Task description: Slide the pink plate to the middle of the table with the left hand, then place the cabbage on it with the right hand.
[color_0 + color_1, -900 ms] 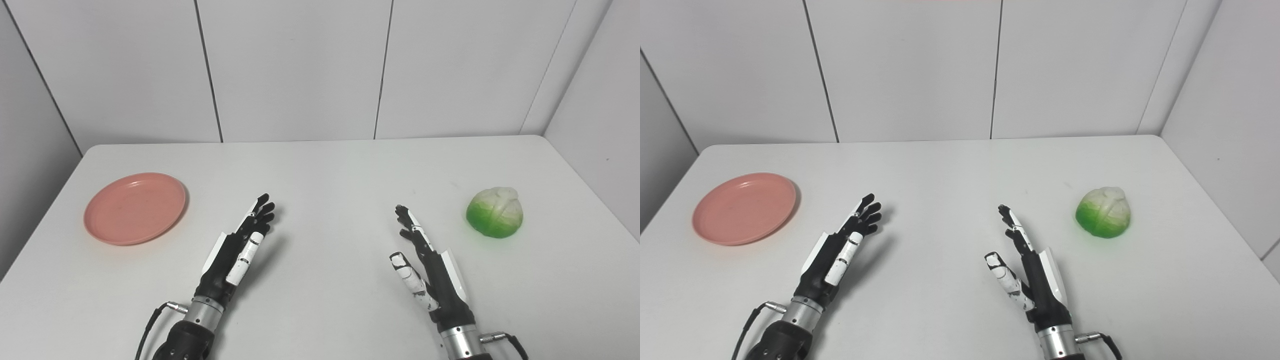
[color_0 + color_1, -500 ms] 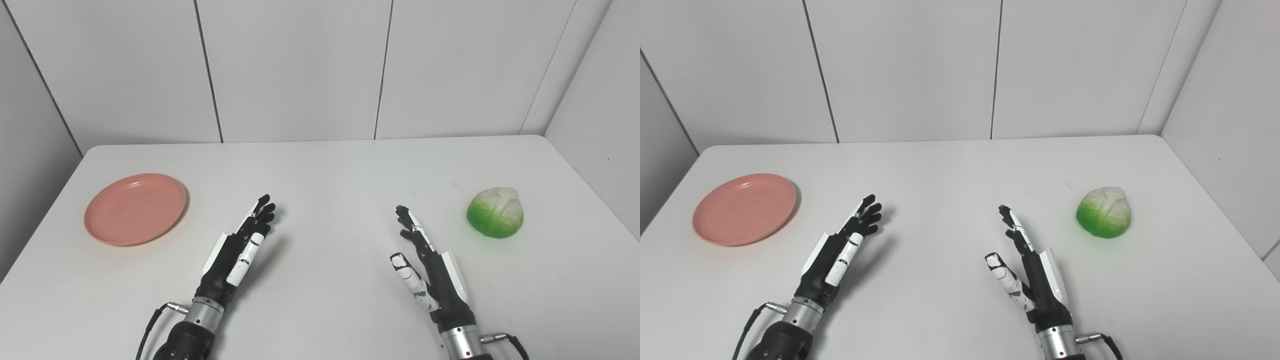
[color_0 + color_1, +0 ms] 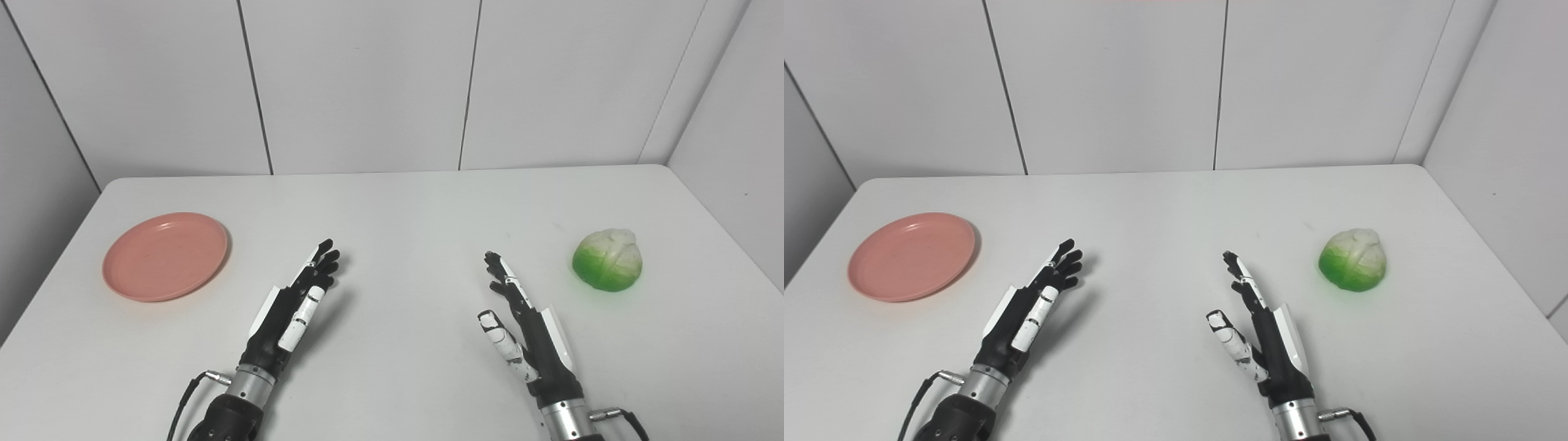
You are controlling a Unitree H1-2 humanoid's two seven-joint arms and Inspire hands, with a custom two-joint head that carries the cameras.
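Nothing started yet on my end. Worktop [image 3: 392, 202] carries the pink plate [image 3: 165, 255] near its left edge and the cabbage [image 3: 607, 260] near its right edge. My left hand [image 3: 293, 303] and right hand [image 3: 520, 318] hover empty, fingers extended, near the front edge. Next: left hand must reach left to the plate rim.

Plate [image 3: 165, 255] on table [image 3: 404, 202], far left of left hand [image 3: 288, 312]. Cabbage [image 3: 607, 260] on table, right of right hand [image 3: 520, 331] and slightly beyond it. Hands side by side, apart.
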